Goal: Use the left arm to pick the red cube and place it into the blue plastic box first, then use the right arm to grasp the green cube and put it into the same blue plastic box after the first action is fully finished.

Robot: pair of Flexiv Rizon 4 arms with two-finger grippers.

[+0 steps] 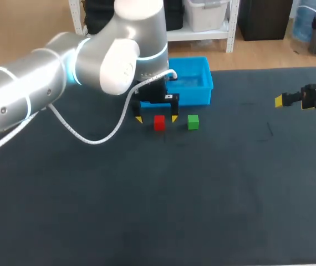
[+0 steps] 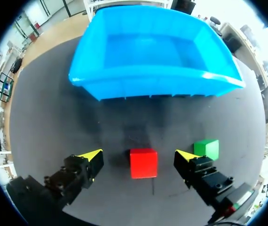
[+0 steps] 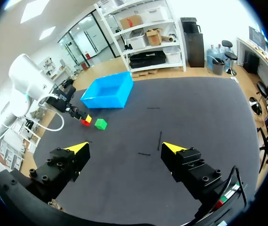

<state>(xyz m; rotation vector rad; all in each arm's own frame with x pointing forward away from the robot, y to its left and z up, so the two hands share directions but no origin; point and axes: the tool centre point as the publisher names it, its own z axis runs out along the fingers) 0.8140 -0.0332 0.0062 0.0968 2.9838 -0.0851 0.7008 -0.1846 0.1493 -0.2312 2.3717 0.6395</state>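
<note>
Dark matte tabletop (image 1: 202, 210), same covering edge to edge. Only non-task detail on it is a few short thin line marks (image 3: 160, 140) in the right half, between the middle and the right edge.

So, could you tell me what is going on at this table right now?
The left gripper is open around the small red cube, with a gap on each side, so nothing is grasped yet. The small green cube sits beside it, and the blue plastic box beyond them holds neither. The right gripper is open, well off to the side.
</note>
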